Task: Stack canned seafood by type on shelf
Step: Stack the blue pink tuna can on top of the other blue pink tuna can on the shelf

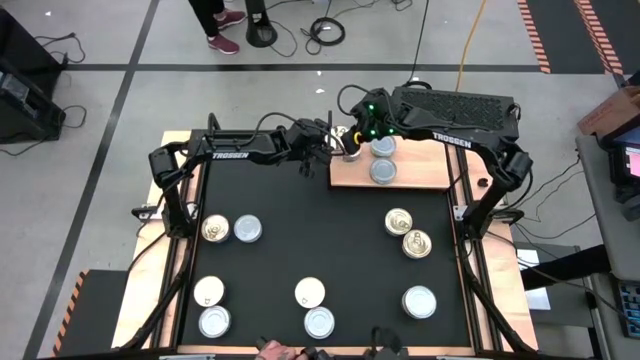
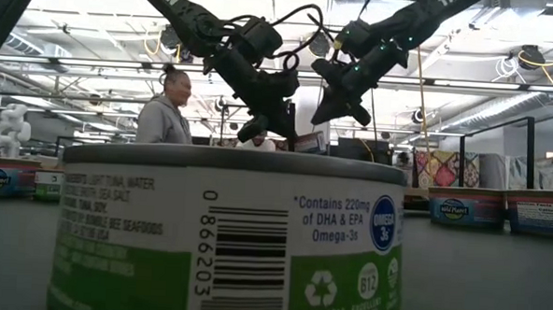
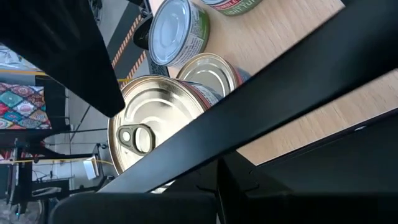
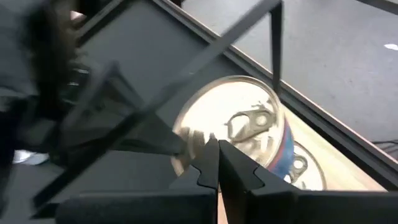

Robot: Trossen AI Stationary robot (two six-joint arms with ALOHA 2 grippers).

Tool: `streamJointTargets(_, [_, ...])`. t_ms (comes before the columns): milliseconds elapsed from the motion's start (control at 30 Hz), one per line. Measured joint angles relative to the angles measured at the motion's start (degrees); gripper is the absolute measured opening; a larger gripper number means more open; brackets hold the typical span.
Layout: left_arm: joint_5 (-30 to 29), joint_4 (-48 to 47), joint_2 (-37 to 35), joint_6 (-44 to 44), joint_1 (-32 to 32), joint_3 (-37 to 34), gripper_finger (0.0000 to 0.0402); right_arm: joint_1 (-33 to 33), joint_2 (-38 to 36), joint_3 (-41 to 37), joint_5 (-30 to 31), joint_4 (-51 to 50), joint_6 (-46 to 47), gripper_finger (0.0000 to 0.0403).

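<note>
Nearest the table's front edge lay silver-topped and white-topped round tins [image 1: 319,322]; gold-topped tins [image 1: 417,243] sat mid-table. Beyond, on the light-brown wooden board [image 1: 425,175], two silver tins stood. At its far left corner, the left gripper [image 1: 335,148] gripped a gold ring-pull tin [image 3: 155,134]; the right gripper [image 4: 217,163] had just closed on the same tin.
</note>
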Motion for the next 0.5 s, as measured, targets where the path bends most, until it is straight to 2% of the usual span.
streamJointTargets(500, [1.2, 0.1, 0.0, 0.0, 0.0, 0.0, 0.0, -1.0, 0.4, 0.1, 1.3, 1.5, 0.8, 0.0])
